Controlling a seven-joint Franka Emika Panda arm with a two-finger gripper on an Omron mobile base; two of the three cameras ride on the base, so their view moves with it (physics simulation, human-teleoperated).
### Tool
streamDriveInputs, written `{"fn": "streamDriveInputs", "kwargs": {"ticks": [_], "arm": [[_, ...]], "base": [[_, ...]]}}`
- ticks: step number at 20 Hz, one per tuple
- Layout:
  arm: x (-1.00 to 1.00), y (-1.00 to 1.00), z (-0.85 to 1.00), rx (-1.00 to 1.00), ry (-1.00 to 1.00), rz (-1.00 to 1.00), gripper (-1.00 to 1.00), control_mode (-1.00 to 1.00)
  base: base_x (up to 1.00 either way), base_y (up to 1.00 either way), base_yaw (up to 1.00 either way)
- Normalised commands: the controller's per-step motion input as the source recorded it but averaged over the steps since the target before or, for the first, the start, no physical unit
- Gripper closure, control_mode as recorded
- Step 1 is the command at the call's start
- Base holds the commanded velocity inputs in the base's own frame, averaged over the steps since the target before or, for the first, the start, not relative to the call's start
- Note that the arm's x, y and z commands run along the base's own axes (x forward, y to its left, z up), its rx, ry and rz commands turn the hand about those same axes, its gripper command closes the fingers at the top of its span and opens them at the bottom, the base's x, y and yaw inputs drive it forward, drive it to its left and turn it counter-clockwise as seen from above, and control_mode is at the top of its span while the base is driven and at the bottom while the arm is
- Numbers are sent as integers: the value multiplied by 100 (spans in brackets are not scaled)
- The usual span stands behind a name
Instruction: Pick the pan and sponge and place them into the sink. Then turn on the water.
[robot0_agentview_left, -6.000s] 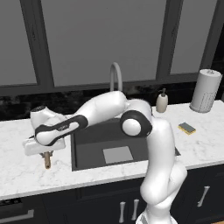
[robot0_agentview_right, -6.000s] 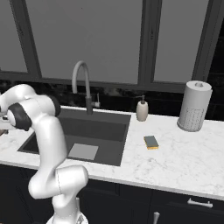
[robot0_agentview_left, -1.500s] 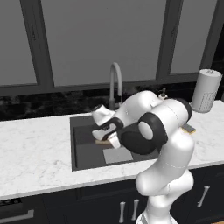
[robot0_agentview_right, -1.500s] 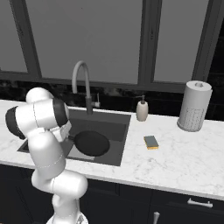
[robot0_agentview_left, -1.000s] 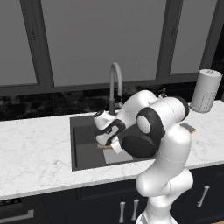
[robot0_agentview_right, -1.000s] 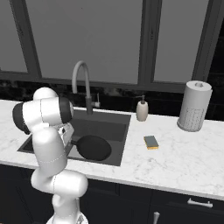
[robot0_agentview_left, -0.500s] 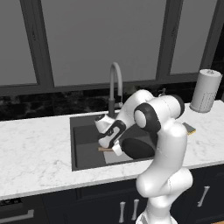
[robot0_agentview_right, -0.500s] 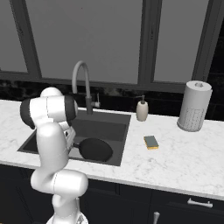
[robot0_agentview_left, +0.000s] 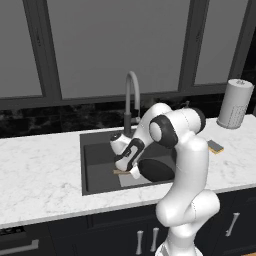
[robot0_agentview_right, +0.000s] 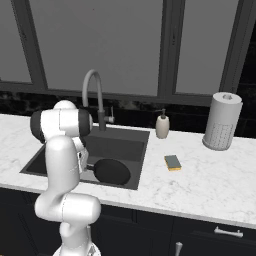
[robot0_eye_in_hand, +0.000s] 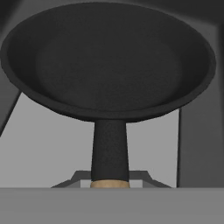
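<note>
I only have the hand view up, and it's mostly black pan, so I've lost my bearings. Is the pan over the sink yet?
Observer: Yes. The right base view shows the pan inside the sink, toward its right side.
Operator: Where's the sponge?
Observer: On the counter right of the sink, the sponge lies apart from everything.
Operator: Anything near it?
Observer: A soap dispenser stands behind it, by the sink's back corner.
Operator: Water running?
Observer: None shows at the faucet.
</note>
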Motion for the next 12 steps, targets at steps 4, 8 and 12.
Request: {"fn": "streamDriveInputs", "kwargs": {"ticks": [4,8,12], "arm": [[15,0,-26,0,-3,0,100,-100],[20,0,-24,0,-2,0,100,-100],[21,0,-24,0,0,-1,100,-100]], "base": [[0,0,0],[0,0,0],[0,0,0]]}}
